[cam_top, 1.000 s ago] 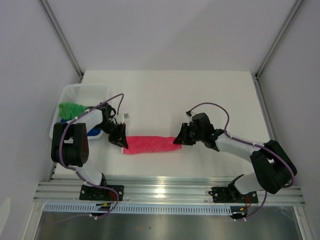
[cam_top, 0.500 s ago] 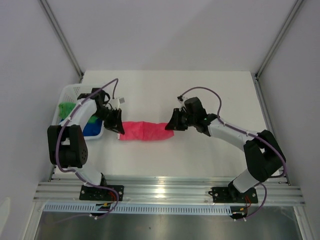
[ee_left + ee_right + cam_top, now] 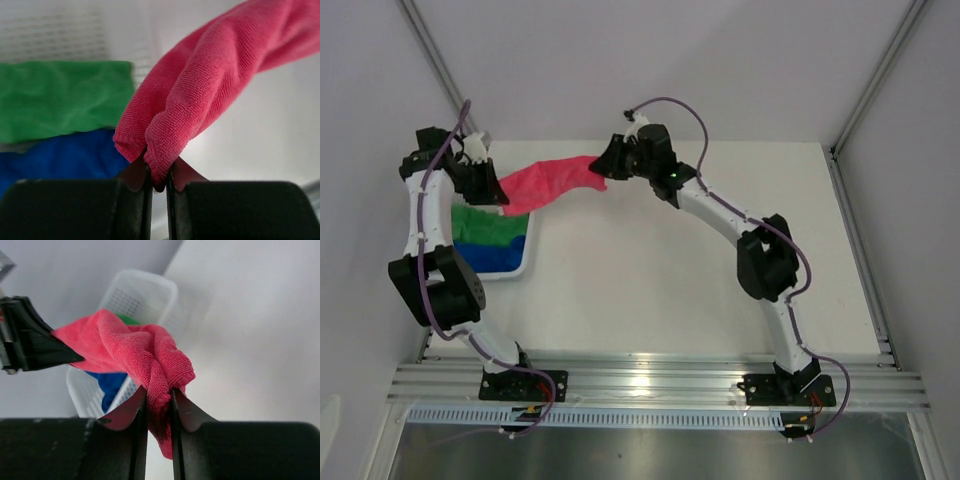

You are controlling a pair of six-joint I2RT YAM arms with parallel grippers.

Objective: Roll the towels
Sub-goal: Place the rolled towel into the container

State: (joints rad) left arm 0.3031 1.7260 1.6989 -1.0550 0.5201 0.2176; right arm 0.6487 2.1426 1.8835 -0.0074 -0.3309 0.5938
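Observation:
The rolled pink-red towel (image 3: 548,180) hangs in the air between both grippers, above the far edge of the white basket (image 3: 525,262). My left gripper (image 3: 492,190) is shut on its left end (image 3: 165,135). My right gripper (image 3: 603,166) is shut on its right end (image 3: 155,365). The green towel (image 3: 490,222) and the blue towel (image 3: 490,254) lie rolled side by side inside the basket; they also show in the left wrist view, green (image 3: 60,97) above blue (image 3: 55,155).
The basket stands at the table's left edge, next to the left wall. Its mesh wall shows in the right wrist view (image 3: 135,292). The white table (image 3: 680,280) spreads to the right of the basket.
Both arms lifted the pink-red towel off the table's middle and carried it back and to the left, over the basket. Both grippers stayed shut on its ends.

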